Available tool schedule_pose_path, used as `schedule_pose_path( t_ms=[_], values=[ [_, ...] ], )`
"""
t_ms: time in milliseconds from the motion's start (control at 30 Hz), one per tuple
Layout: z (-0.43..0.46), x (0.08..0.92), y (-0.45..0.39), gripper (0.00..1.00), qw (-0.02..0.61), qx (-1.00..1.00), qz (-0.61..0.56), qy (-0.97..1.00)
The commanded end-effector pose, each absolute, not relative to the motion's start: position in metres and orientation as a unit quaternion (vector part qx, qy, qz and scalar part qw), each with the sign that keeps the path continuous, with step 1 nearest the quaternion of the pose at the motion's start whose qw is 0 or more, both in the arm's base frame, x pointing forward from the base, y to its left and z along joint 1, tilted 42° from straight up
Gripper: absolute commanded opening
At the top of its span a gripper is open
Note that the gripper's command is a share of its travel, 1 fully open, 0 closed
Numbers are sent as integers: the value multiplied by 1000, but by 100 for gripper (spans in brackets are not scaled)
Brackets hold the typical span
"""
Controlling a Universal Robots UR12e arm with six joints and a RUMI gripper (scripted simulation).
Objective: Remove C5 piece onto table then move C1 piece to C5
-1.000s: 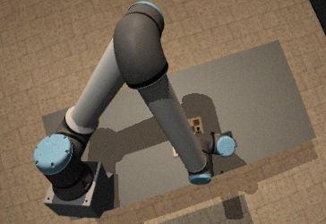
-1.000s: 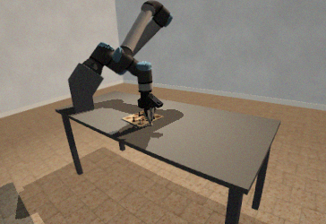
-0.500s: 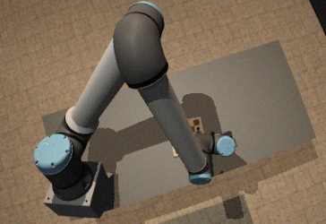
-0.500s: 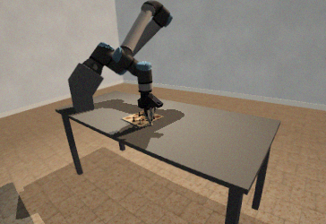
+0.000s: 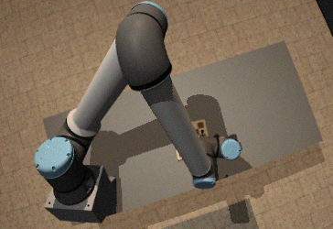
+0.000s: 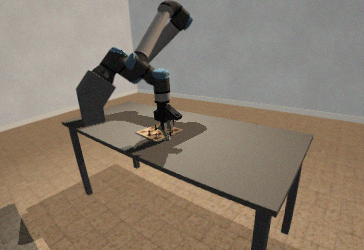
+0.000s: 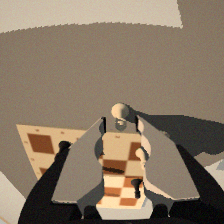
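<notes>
In the wrist view a light pawn (image 7: 120, 116) stands upright between my fingertips, at the far edge of the chessboard (image 7: 115, 165). I cannot tell whether its base is on the board or on the table. My gripper (image 7: 120, 117) is open a little, with small gaps on both sides of the pawn. A dark piece (image 7: 137, 186) stands on the board under the fingers, and another dark piece (image 7: 64, 146) stands at the left. In the exterior view the gripper (image 6: 166, 126) hangs low over the board (image 6: 159, 132). In the top view the arm hides most of the board (image 5: 200, 128).
The grey table (image 6: 210, 151) stretches far to the right of the board. The robot's base (image 6: 92, 96) stands at the table's left end. The forearm (image 5: 180, 129) crosses above the board in the top view.
</notes>
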State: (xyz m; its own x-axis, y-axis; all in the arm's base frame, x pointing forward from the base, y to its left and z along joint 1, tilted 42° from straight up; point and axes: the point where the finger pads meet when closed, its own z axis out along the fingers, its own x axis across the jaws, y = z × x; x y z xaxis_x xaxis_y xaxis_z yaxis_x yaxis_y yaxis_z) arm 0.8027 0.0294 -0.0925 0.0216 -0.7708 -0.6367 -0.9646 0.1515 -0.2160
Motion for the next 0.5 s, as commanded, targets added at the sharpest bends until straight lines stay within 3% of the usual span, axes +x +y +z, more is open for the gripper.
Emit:
schedule_pose_path(
  t_ms=[0,467],
  values=[
    [-92,803,29,22,329,-634,147,684],
    [-88,802,26,22,329,-634,147,684]
  ],
)
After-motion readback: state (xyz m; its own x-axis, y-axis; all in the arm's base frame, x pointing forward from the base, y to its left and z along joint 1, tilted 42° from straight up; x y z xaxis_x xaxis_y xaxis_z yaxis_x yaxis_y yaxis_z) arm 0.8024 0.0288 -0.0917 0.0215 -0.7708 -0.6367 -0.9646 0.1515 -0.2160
